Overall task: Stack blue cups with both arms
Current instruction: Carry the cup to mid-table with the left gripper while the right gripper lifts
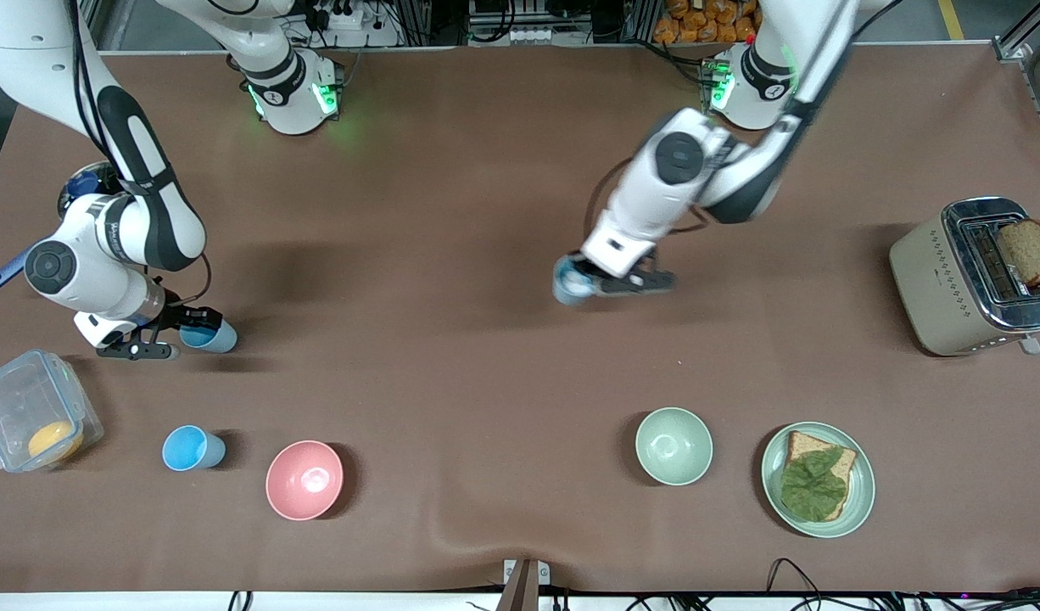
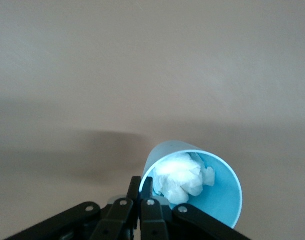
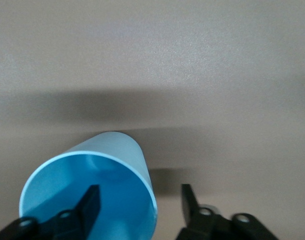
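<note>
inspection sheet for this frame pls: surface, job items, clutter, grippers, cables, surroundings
Surface: brown table cover, a wrinkle at the camera edge.
Job's things: three blue cups; one with crumpled paper in the left gripper, one at the right gripper, one free beside the pink bowl.
Clutter: green bowl, plate with bread and lettuce, toaster with a slice, plastic box.
Grippers: left shut on its cup's rim; right fingers astride its cup's wall, not yet closed.
Cables: some along the camera edge.
Surroundings: power strips by the arm bases.
</note>
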